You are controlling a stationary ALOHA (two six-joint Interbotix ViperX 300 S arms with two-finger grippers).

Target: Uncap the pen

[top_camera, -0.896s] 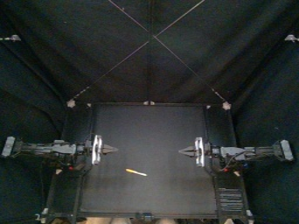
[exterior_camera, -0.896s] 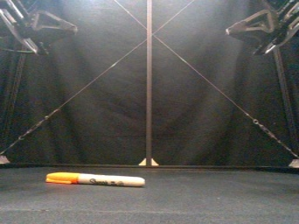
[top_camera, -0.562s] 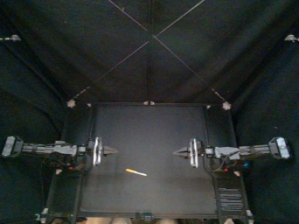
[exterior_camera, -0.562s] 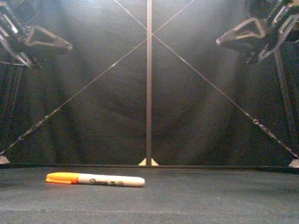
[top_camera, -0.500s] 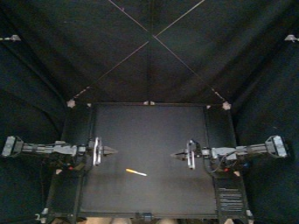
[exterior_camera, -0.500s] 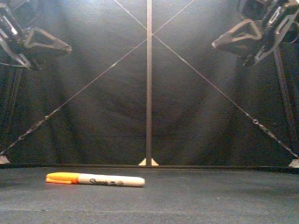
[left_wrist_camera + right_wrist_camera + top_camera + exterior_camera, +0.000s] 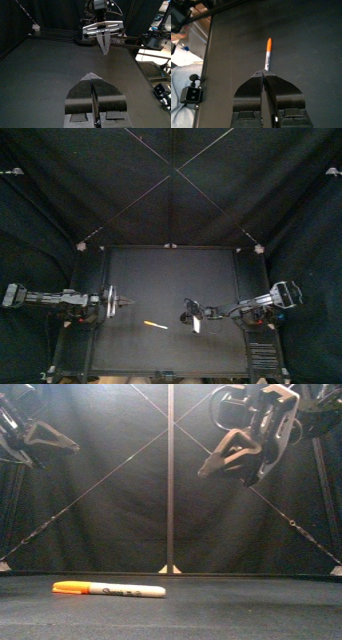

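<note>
Left gripper (image 7: 92,76): jaws together, raised at the table's left side. Pen (image 7: 110,590): lying flat, front-left of centre, orange cap (image 7: 70,587) on. Right gripper (image 7: 264,75): jaws together, raised nearby; a descent unopened would likely knock the pen away.

Small black table (image 7: 167,278): matte rectangular top, with a dull sheen toward its front edge. Behind the table, a black back curtain (image 7: 171,188) hangs in soft folds. Light falls from above and is palest high over the table's middle. Black side curtains (image 7: 34,238) close in left and right of the table, darker.
</note>
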